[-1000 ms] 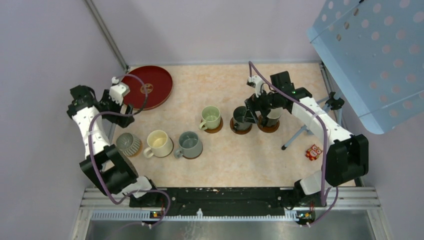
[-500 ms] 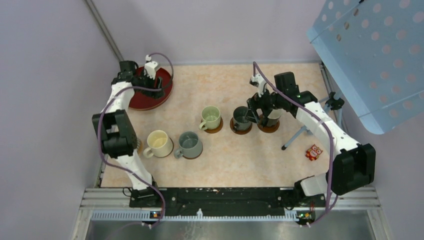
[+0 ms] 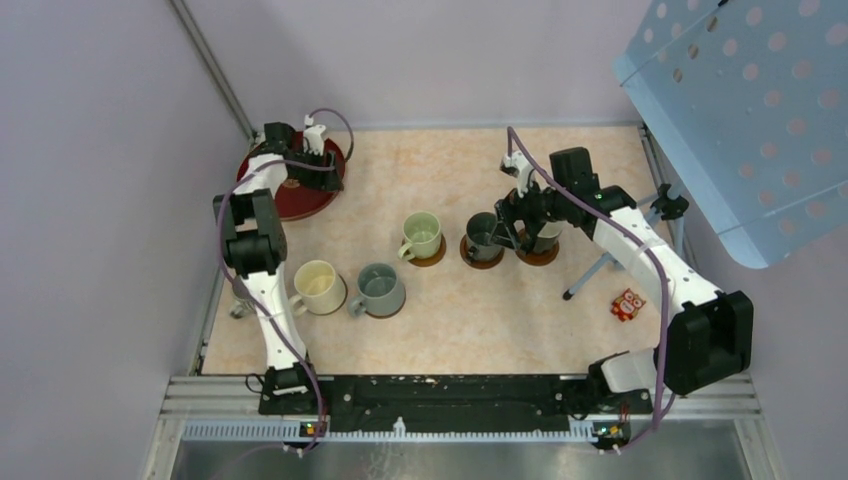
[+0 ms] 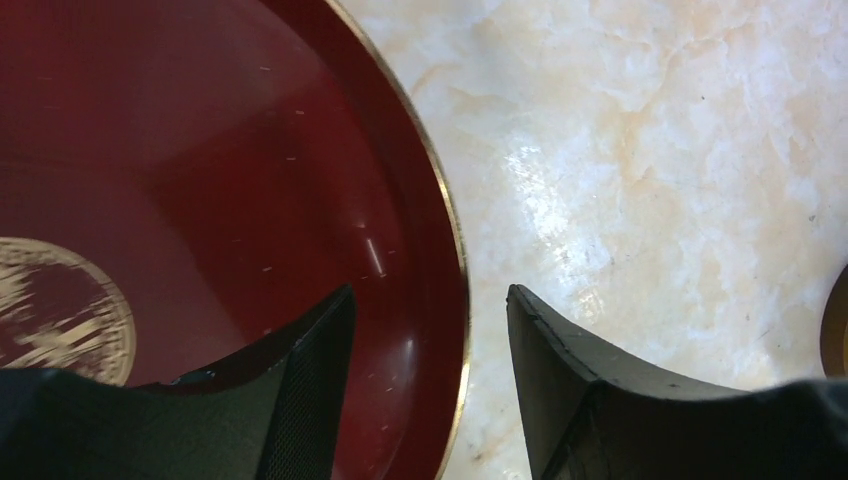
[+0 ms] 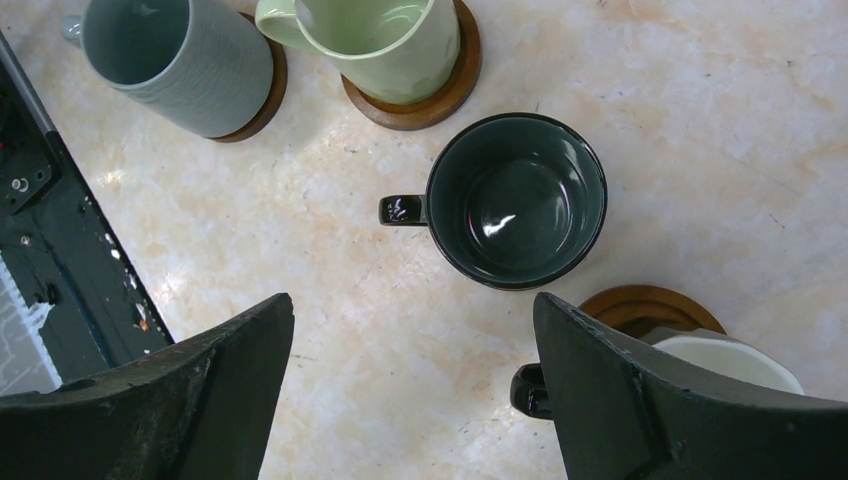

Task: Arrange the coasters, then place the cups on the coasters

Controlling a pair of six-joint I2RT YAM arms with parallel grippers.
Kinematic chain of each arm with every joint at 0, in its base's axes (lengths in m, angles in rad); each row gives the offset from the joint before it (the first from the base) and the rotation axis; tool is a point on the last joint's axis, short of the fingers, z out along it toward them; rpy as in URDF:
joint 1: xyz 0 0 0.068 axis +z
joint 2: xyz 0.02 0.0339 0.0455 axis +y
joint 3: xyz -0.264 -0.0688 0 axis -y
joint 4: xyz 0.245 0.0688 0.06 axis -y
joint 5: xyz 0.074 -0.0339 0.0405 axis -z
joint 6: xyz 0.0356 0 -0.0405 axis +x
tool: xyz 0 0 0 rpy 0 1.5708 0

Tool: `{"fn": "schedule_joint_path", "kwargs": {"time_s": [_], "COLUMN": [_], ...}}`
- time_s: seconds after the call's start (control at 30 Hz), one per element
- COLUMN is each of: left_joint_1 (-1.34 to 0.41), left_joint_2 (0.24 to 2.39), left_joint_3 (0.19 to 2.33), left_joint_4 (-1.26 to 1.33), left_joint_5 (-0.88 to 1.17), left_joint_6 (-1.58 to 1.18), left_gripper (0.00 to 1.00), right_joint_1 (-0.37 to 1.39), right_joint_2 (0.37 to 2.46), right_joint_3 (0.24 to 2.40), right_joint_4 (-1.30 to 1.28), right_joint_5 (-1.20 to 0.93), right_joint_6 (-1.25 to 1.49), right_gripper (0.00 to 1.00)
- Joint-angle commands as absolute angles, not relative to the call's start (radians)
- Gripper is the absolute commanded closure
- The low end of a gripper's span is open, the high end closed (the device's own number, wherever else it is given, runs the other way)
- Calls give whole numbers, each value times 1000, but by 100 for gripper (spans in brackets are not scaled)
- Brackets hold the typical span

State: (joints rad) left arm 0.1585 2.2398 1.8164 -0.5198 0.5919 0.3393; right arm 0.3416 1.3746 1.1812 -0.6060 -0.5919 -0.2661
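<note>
Top external view: the left tool (image 4: 428, 300) has crossed the red tray (image 4: 200, 150), jaws narrowed yet open astride its rim, as if to grip it. Beneath the open right tool (image 5: 410, 350), the dark cup (image 5: 516, 200) sits on its coaster (image 3: 470, 263).

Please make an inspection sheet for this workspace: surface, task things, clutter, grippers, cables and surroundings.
Surface: marbled table, no spill seen.
Job's things: pale green cup, grey-green cup and cream cup each stand on coasters; dark green cup beside the pale green one; dark red tray at far left.
Clutter: small red packet at right.
Grippers: left gripper open, astride the tray's rim; right gripper open above the dark green cup.
Cables: purple cables run along both arms.
Surroundings: perforated blue panel at right.
</note>
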Motion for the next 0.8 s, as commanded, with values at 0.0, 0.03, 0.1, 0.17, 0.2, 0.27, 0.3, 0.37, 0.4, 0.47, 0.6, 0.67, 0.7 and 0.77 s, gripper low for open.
{"fn": "schedule_joint_path", "kwargs": {"time_s": [0.0,0.03,0.1,0.17,0.2,0.27,0.3,0.37,0.4,0.47,0.6,0.67,0.7,0.77], "left_joint_1": [119,107,78,57,49,36,33,23,18,10,9,11,11,13], "left_joint_2": [2272,2273,2250,2213,2192,2156,2140,2105,2090,2063,1992,1951,1929,1903], "left_joint_3": [1849,1838,1785,1710,1673,1610,1575,1529,1510,1496,1487,1511,1537,1604], "left_joint_4": [-554,-569,-580,-558,-547,-530,-525,-528,-533,-566,-591,-610,-630,-690], "left_joint_5": [644,643,645,644,647,645,652,668,669,670,652,636,630,612], "left_joint_6": [326,336,366,377,383,389,391,394,397,407,404,406,412,416], "left_gripper": [38,38,38,38,38,40,41,44,44,44,20,5,2,1], "right_joint_1": [333,334,334,334,334,333,333,334,333,334,334,333,333,334], "right_joint_2": [1339,1339,1337,1334,1333,1334,1334,1335,1335,1337,1341,1341,1341,1340], "right_joint_3": [1182,1185,1187,1185,1184,1182,1181,1183,1185,1189,1195,1193,1192,1192], "right_joint_4": [-570,-573,-576,-576,-576,-575,-574,-574,-575,-576,-580,-582,-582,-586], "right_joint_5": [-607,-607,-606,-606,-606,-609,-612,-615,-616,-617,-620,-616,-611,-601], "right_joint_6": [-262,-261,-262,-262,-261,-261,-259,-258,-257,-256,-256,-258,-258,-258], "right_gripper": [12,12,12,12,12,12,12,12,12,12,12,12,12,12]}}
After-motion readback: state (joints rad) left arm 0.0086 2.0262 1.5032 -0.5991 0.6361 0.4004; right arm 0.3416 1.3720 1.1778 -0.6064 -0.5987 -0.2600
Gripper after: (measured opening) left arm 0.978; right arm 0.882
